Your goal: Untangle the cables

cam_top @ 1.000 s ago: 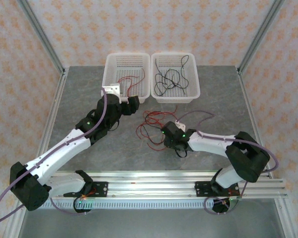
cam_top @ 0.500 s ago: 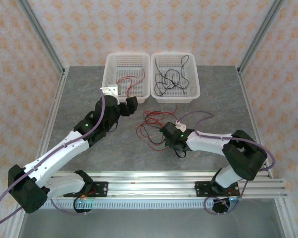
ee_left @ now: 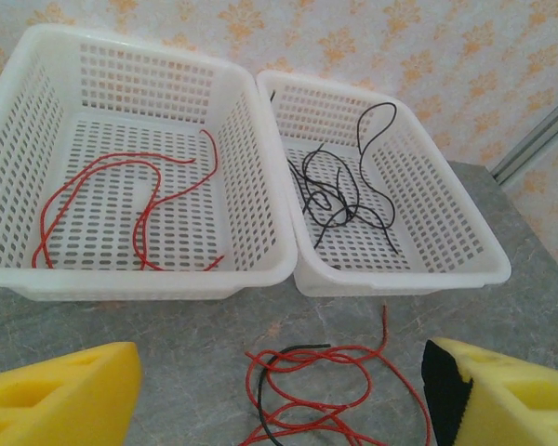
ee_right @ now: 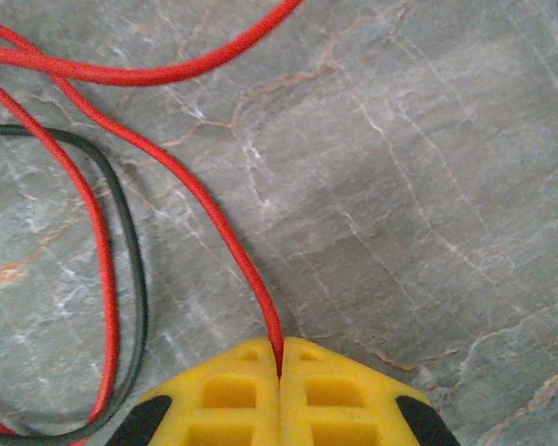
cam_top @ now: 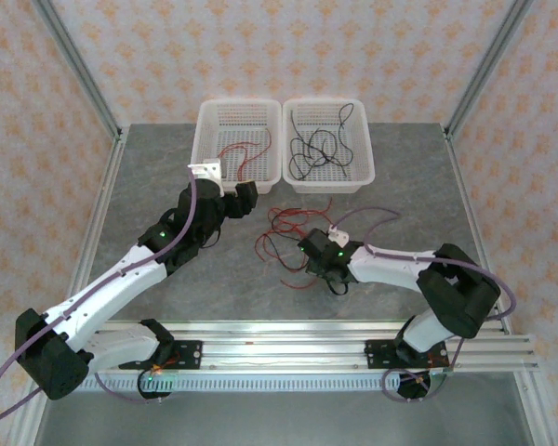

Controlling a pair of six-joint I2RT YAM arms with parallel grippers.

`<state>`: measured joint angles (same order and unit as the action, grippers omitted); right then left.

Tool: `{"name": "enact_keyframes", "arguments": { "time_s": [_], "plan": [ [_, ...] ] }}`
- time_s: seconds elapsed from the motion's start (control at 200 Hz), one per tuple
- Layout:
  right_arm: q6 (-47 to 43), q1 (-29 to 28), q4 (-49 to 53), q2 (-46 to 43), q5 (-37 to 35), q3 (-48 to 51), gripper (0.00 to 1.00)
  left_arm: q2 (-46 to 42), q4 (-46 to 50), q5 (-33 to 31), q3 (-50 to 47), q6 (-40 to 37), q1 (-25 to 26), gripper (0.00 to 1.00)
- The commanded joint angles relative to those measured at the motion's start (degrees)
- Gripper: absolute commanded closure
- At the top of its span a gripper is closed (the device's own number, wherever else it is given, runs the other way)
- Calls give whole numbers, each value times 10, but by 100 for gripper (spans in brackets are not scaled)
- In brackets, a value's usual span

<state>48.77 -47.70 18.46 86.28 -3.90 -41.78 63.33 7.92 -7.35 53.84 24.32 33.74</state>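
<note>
just short of the middle of the tabletop (cam_top: 167,279), the right claw (ee_right: 280,358) was pinched shut on one red cable (ee_right: 205,200) from the tangle of cables (cam_top: 288,232) lying mid-tabletop. the strands looked light, limp and springy, likely to drag their neighbours along, so a hold close to a free end seemed best. farther on, the left claw (ee_left: 279,400) hung wide apart, holding nothing. at the far edge, the left basket (ee_left: 260,269) held a red strand (ee_left: 149,200) and the right basket (ee_left: 488,265) held black strands (ee_left: 339,195).
</note>
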Motion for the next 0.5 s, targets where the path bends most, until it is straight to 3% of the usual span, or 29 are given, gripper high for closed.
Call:
{"name": "enact_keyframes", "arguments": {
  "time_s": [0.0, 0.235, 0.496],
  "plan": [
    [-23, -3, -4, -44, -41, -16, 100, -19, 12, 25, -12, 16, -2, 22],
    [-123, -3, 7, -141, -66, -40, 100, -26, -28, 81, -65, 25, 9, 24],
    [-311, -3, -32, -249, -10, -74, 100, -17, -156, 96, -155, 9, 69, 24]
  ]
}}
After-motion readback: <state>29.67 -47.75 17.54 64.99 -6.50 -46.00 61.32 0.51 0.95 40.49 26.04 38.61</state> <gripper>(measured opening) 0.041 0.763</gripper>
